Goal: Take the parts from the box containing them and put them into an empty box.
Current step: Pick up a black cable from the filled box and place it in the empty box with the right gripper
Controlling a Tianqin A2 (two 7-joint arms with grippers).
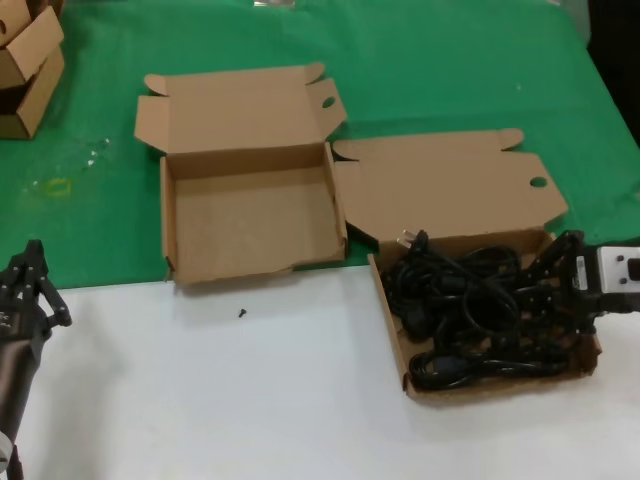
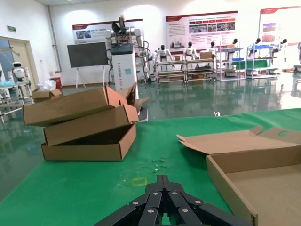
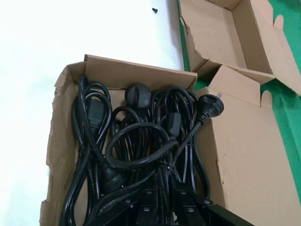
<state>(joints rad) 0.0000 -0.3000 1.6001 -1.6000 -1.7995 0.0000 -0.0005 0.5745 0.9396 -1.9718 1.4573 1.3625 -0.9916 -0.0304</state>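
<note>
The black power cords [image 1: 470, 310] lie tangled in the wide shallow tray [image 1: 388, 330], its lid [image 1: 450, 185] folded back. In the right wrist view the cords [image 3: 136, 141] fill the tray [image 3: 136, 66]. My right gripper [image 1: 555, 270] is down in the tray's right end. Its jaws [image 3: 164, 186] stand narrowly apart with cords clamped between them, and the tips are buried in the tangle. The empty squarer box [image 1: 250, 220] sits open to the tray's left, and shows in both wrist views [image 3: 211, 33] [image 2: 263, 183]. My left gripper [image 1: 30, 280] is shut and parked at the near left [image 2: 162, 178].
Small stacked cartons [image 1: 25, 70] stand at the far left on the green mat [image 1: 450, 60], and appear in the left wrist view [image 2: 84, 127]. A tiny black screw [image 1: 241, 313] lies on the white table [image 1: 200, 400] in front of the empty box.
</note>
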